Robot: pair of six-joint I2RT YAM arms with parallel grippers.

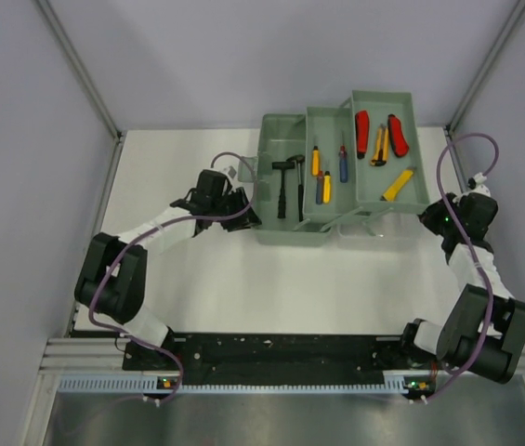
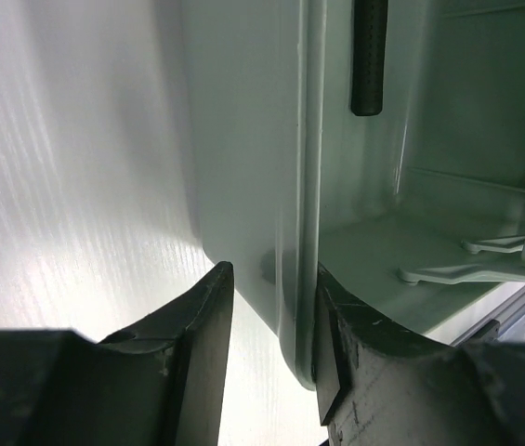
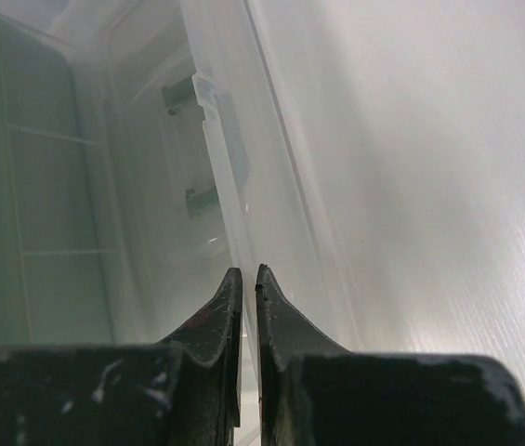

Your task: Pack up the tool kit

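On the white table [image 1: 336, 288], the left gripper [image 2: 273, 279] straddles the toolbox [image 1: 274, 153] wall at its near left corner, pinching or not I cannot tell; the right gripper [image 3: 248, 272] is clenched on the thin edge of the translucent lid [image 3: 281, 186]. The open toolbox sits toward the table's far edge, with plain grey walls [image 1: 243, 56] behind.
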